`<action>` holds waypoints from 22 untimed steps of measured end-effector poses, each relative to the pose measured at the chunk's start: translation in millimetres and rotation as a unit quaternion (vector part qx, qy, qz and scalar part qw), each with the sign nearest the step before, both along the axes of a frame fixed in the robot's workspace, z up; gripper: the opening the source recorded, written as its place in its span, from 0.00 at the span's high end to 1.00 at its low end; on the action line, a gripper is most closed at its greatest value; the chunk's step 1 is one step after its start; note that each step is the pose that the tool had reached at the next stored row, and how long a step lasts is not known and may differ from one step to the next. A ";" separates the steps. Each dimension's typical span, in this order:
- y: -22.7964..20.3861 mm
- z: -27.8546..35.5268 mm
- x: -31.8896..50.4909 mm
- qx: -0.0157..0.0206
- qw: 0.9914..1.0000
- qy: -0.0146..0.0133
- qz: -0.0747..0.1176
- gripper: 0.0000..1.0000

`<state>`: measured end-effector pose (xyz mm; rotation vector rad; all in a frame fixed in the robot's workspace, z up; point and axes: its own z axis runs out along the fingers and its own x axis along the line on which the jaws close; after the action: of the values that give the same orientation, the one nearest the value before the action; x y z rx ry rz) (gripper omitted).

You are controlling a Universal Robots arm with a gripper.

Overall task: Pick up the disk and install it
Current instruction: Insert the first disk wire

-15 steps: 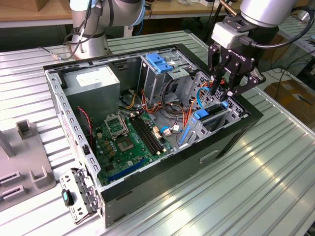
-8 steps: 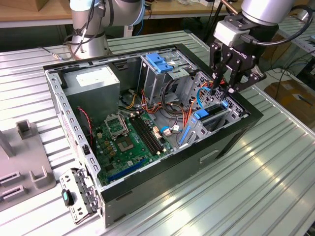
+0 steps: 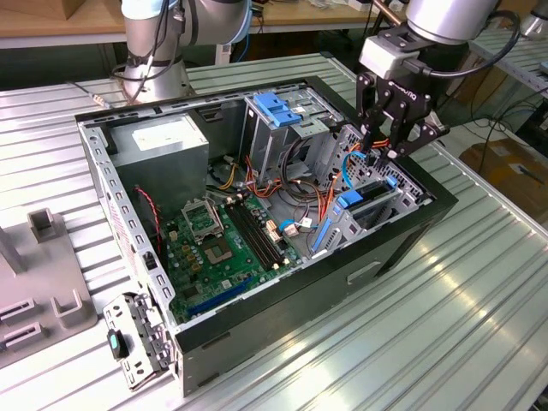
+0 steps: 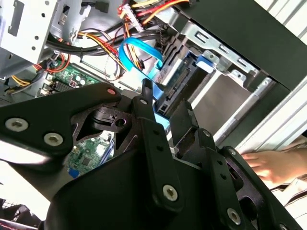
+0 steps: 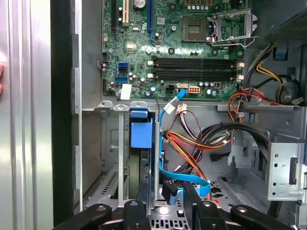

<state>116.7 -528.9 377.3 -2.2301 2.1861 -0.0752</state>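
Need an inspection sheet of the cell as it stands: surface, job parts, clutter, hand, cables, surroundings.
Surface: ribbed metal table, carrying the open computer case.
Job's things: disk stands on edge in the drive bay at the exterior view's right; cannot tell whether it is fully seated.
Clutter: grey fixture on the table at the exterior view's left.
Grippers: hand directly above the disk, at the case opening; cannot tell whether it grips.
Cables: blue data cable loops beside the disk; red, yellow and black bundle lies next to the bay.
Surroundings: a robot arm's base behind the case; a person's fingers beside the case.
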 end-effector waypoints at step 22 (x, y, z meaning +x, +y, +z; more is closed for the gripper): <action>5.0 -1.2 4.2 0.000 1.000 0.000 0.000 0.57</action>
<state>120.9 -523.9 376.1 -2.2304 2.1862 -0.0751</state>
